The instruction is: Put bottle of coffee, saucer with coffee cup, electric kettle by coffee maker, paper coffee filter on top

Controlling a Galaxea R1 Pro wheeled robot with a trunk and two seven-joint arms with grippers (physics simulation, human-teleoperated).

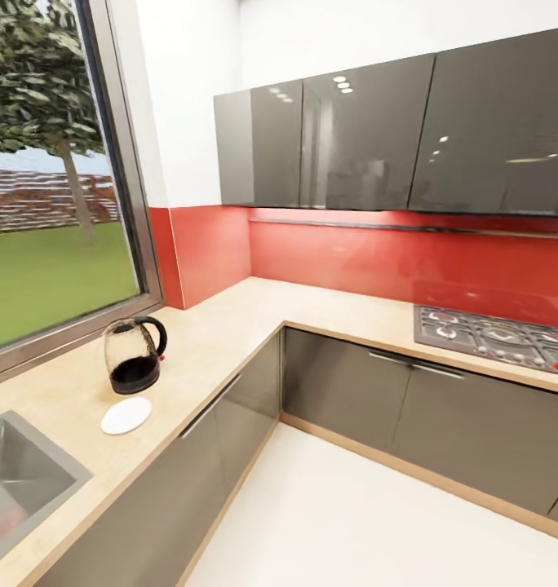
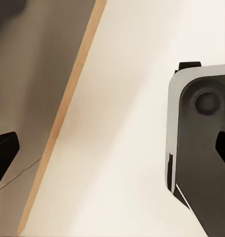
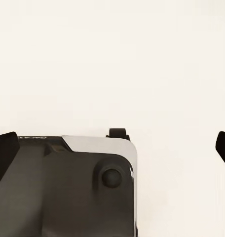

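Your head camera is looking at an L-shaped countertop [image 1: 230, 326] under the window [image 1: 59, 187]. One kettle [image 1: 135, 355] stands on it, upright, clear glass with a black base and nothing I can make out inside. One saucer [image 1: 126, 415] lies flat just beside the kettle on the side toward the counter's front edge, close but not touching, with no cup on it. One sink [image 1: 22, 477] is sunk into the same slab further along; its basin looks bare apart from the drain. One stovetop [image 1: 495, 334] sits on the other leg of the counter, with grey cabinets [image 1: 369, 143] above and a red backsplash [image 1: 377, 257] behind.

Your left gripper [image 2: 112, 153] has its two dark fingertips [image 2: 4, 153] wide apart at opposite edges of the wrist picture, with nothing between them. Past them you see pale floor [image 2: 122, 98], a wood strip along the foot of a grey cabinet, and a corner of the robot's base [image 2: 199, 143].

Your right gripper [image 3: 115, 153] is the same story: tips [image 3: 4, 150] spread apart, holding nothing, with pale floor and the dark base beyond them. The kettle and saucer are well away from both sets of fingers.
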